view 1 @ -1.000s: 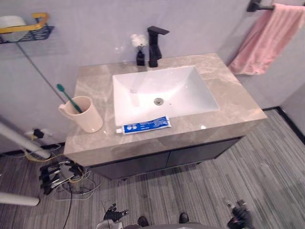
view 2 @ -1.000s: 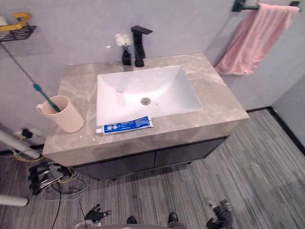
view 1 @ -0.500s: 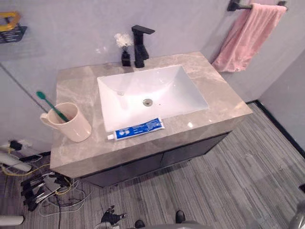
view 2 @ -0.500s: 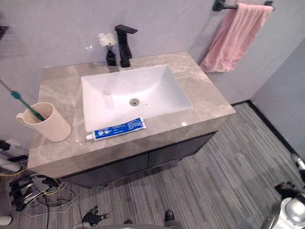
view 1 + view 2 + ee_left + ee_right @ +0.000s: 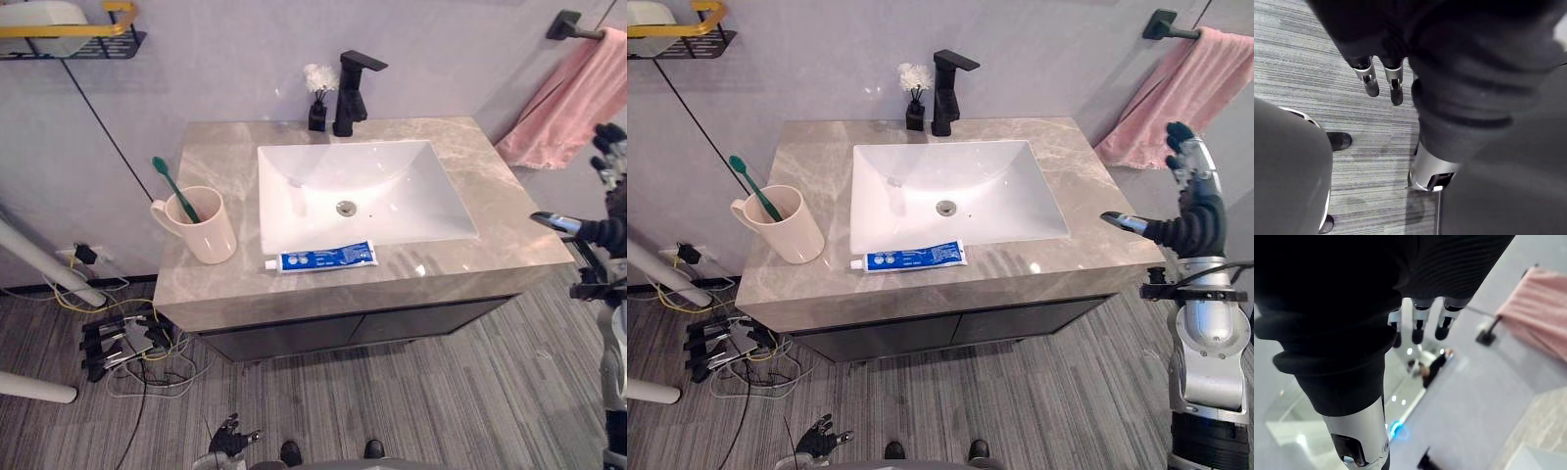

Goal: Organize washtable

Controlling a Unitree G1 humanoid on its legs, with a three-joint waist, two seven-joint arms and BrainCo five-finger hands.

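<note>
A blue and white toothpaste tube (image 5: 323, 258) lies flat on the marble washtable (image 5: 495, 191), just in front of the white sink (image 5: 367, 186). A beige cup (image 5: 208, 227) with a green toothbrush (image 5: 173, 186) stands at the table's left end. My right hand (image 5: 1191, 217) is raised beside the table's right end, level with the top, open with straight fingers (image 5: 1418, 326) and touching nothing. My left hand (image 5: 231, 435) hangs low over the floor in front of the cabinet, open and empty, its fingers (image 5: 1382, 81) pointing at the floor.
A black faucet (image 5: 351, 90) and a small black vase with a white flower (image 5: 316, 106) stand behind the sink. A pink towel (image 5: 578, 96) hangs on a bar at the right. A wire shelf (image 5: 73, 31) is on the left wall. Power strips and cables (image 5: 120, 343) lie on the floor at left.
The camera has swung, so the whole scene has shifted in the picture. My right hand has risen from near the floor to the height of the table top at its right end.
</note>
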